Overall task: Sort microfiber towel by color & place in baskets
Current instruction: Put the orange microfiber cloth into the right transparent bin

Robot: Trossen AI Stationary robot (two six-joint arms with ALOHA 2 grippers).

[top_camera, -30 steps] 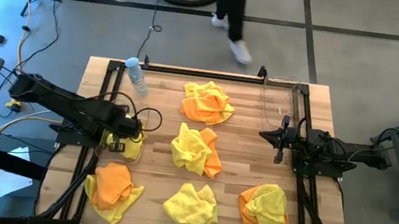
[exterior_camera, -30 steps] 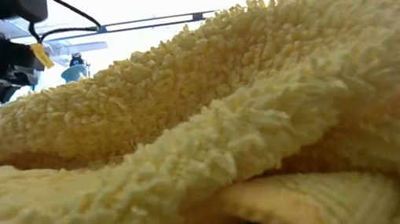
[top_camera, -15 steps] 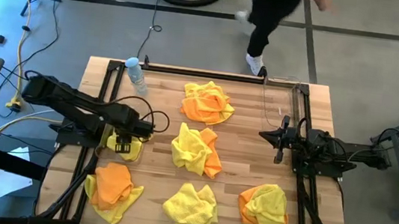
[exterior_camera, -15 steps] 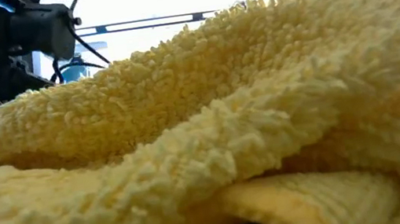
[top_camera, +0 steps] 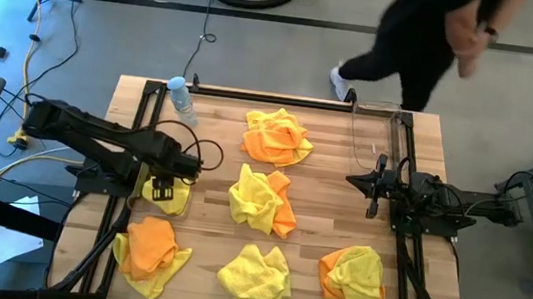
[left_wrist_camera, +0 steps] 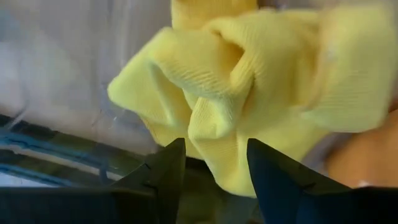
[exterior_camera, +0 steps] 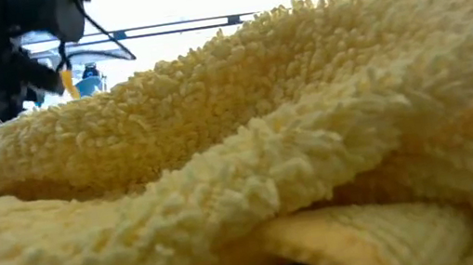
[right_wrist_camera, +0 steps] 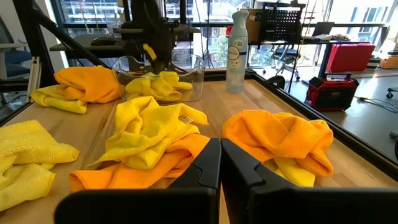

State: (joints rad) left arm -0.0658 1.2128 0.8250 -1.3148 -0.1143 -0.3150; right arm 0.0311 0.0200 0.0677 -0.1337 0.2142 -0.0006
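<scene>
Left gripper [top_camera: 170,185], fingers spread, above bright yellow fuzzy towel [top_camera: 163,192] lying in transparent plastic basket [right_wrist_camera: 159,78] at worktop [top_camera: 322,191] left edge. Right gripper [top_camera: 375,186] pressed together, empty, right side.

A robotics lab or workshop: a pale butcher-block wooden table [top_camera: 328,182] framed in black metal rails stands on a grey concrete floor [top_camera: 515,87] (cables trail across it), while large bright windows [right_wrist_camera: 93,12], office chairs and a red equipment case [right_wrist_camera: 333,90] fill the room beyond.
</scene>
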